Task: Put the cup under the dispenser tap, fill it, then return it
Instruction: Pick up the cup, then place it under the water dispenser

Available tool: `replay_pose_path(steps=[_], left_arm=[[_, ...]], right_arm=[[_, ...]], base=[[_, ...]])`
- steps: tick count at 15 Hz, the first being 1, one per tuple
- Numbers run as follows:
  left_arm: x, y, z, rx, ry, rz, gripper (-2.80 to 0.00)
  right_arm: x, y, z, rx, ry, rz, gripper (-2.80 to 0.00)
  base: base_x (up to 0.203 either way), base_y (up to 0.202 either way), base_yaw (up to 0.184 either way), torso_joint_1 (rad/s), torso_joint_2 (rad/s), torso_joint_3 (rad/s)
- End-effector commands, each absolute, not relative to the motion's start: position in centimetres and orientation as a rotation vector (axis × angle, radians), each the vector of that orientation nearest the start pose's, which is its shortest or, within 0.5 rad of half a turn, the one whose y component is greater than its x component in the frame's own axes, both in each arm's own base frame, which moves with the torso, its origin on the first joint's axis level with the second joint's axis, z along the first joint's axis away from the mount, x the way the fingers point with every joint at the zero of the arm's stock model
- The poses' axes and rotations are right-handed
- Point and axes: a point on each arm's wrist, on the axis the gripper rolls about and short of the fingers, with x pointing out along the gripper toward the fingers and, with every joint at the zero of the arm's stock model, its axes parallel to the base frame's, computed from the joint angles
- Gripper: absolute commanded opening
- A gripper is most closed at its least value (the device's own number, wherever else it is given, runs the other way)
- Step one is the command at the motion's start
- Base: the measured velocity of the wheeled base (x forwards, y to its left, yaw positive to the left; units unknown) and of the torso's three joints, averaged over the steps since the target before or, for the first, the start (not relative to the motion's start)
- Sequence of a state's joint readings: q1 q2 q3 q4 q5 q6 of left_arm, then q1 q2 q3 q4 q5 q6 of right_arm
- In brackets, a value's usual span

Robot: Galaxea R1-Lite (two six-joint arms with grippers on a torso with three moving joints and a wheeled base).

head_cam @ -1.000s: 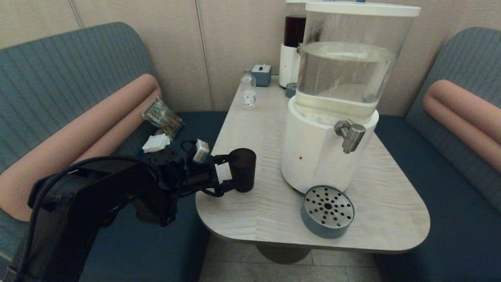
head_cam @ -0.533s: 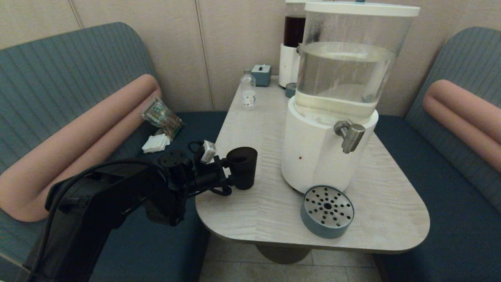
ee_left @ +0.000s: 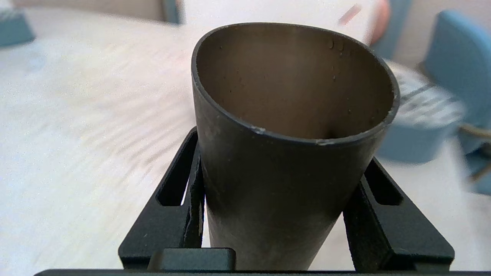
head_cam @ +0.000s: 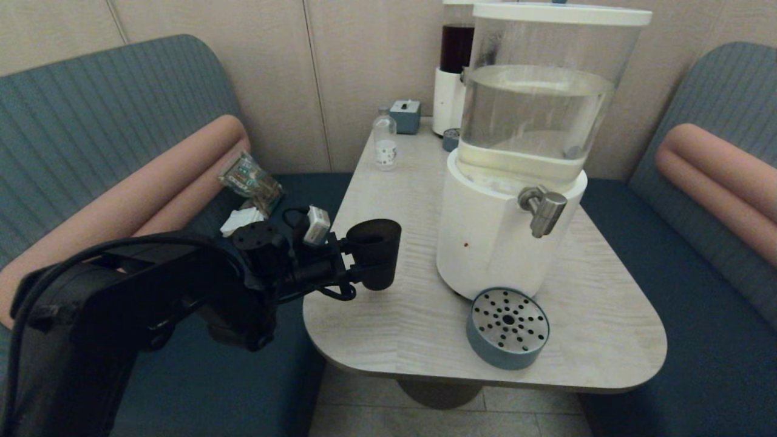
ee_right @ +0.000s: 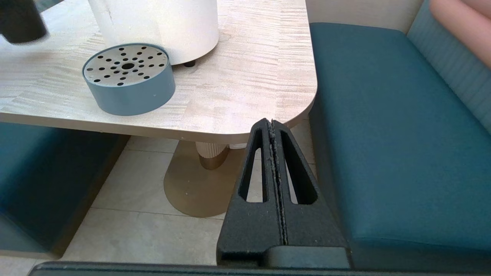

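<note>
The dark smoky-black cup (head_cam: 375, 252) hangs just above the table's left edge, tilted a little, held in my left gripper (head_cam: 357, 262). The wrist view shows both black fingers (ee_left: 190, 199) pressed against the cup (ee_left: 284, 172), whose inside looks empty. The brushed-silver dispenser tap (head_cam: 542, 209) juts from the white base of the big clear-tank dispenser (head_cam: 516, 158), well to the right of the cup. My right gripper (ee_right: 272, 124) is shut on nothing, parked low off the table's near right corner; the head view does not show it.
A round blue drip tray (head_cam: 507, 328) with a perforated metal top sits below the tap. A small clear bottle (head_cam: 385, 142), a small blue box (head_cam: 405, 115) and the dark red-tank dispenser (head_cam: 454, 67) stand at the back. Benches (head_cam: 698, 291) flank the table (head_cam: 607, 303).
My left gripper closed on the cup, lifted it off the table and tipped it slightly. The right arm has not moved.
</note>
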State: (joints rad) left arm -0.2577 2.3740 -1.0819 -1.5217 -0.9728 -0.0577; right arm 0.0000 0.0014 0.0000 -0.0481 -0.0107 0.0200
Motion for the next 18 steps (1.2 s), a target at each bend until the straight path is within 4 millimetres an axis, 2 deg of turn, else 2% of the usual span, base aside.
replay_pose_path(steps=[1, 6, 8, 15, 18], left_arm=[[37.5, -14.4, 12.3, 0.049, -0.257, -1.295, -2.8], [34.2, -20.8, 13.1, 0.015, -0.286, -1.408, -2.8], [34.0, -23.0, 12.6, 0.0, -0.295, -1.428, -2.8], [34.7, -27.4, 9.6, -0.02, -0.288, -1.481, -2.8], [35.0, -28.3, 8.6, -0.022, -0.287, -1.493, -2.8]], right_arm=[[-2.2, 0.0, 7.6, 0.02, -0.033, -0.01, -2.8], [-2.2, 0.0, 7.7, 0.02, -0.033, -0.011, -2.8], [-2.2, 0.0, 7.7, 0.02, -0.034, -0.011, -2.8], [-2.2, 0.0, 7.7, 0.02, -0.034, -0.01, -2.8], [-2.2, 0.0, 7.7, 0.02, -0.033, -0.01, -2.8]], base=[[0.0, 0.0, 0.0, 0.0, 0.0, 0.0], [0.0, 0.0, 0.0, 0.0, 0.0, 0.0], [0.0, 0.0, 0.0, 0.0, 0.0, 0.0], [0.0, 0.0, 0.0, 0.0, 0.0, 0.0], [0.0, 0.0, 0.0, 0.0, 0.0, 0.0]])
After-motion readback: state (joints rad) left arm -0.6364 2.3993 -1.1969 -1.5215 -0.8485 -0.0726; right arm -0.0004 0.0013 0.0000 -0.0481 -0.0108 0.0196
